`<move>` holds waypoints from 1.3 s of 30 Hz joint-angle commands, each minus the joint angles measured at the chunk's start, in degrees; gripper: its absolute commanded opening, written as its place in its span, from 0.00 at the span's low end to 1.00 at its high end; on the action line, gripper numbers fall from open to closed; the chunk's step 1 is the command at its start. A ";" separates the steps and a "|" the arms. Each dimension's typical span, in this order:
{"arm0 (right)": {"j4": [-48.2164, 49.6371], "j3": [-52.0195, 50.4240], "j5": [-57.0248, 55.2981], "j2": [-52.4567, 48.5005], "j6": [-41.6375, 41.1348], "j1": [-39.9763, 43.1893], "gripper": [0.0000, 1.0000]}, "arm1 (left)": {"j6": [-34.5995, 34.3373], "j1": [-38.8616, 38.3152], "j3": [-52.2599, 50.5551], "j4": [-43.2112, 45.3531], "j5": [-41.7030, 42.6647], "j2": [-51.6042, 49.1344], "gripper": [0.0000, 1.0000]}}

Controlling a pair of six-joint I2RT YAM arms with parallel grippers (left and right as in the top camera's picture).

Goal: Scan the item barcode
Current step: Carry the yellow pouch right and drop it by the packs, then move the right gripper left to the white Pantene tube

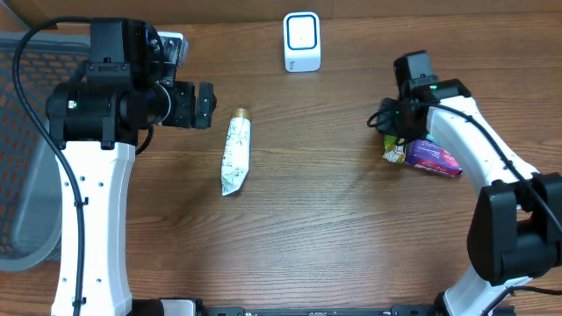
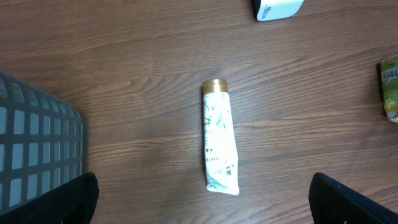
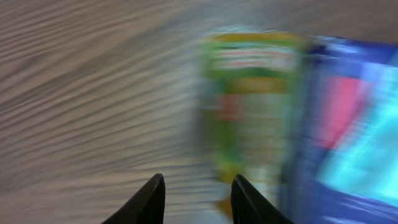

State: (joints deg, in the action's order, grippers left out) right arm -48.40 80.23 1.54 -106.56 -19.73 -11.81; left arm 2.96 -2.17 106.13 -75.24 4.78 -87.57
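A white tube with a gold cap lies flat on the wooden table, left of centre. My left gripper hangs wide open above the table, just left of the tube's cap end, holding nothing. At the right a green packet lies against a purple packet. My right gripper hovers at the green packet's left edge. Its fingers stand a little apart with table and the green packet's edge showing between them. The right wrist view is blurred. A white scanner stands at the back centre.
A grey mesh basket stands at the table's left edge, behind my left arm. The green packet's edge shows at the right border of the left wrist view.
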 commanded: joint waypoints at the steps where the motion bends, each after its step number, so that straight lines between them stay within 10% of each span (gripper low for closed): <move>1: 2.49 -0.31 7.52 0.96 4.98 -2.69 0.36 | -0.37 -0.11 0.48 0.07 0.63 -0.17 1.00; 23: -4.59 -0.37 -0.94 -8.35 -3.02 11.41 0.37 | -0.37 -0.11 0.48 0.07 0.61 -0.17 1.00; 39: -1.44 3.02 25.75 -0.42 2.27 5.44 0.51 | -0.37 -0.11 0.48 0.07 0.61 -0.17 1.00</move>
State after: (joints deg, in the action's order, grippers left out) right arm -51.96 80.84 17.17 -111.48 -14.70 -2.35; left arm 2.96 -2.17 106.13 -75.26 4.78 -87.57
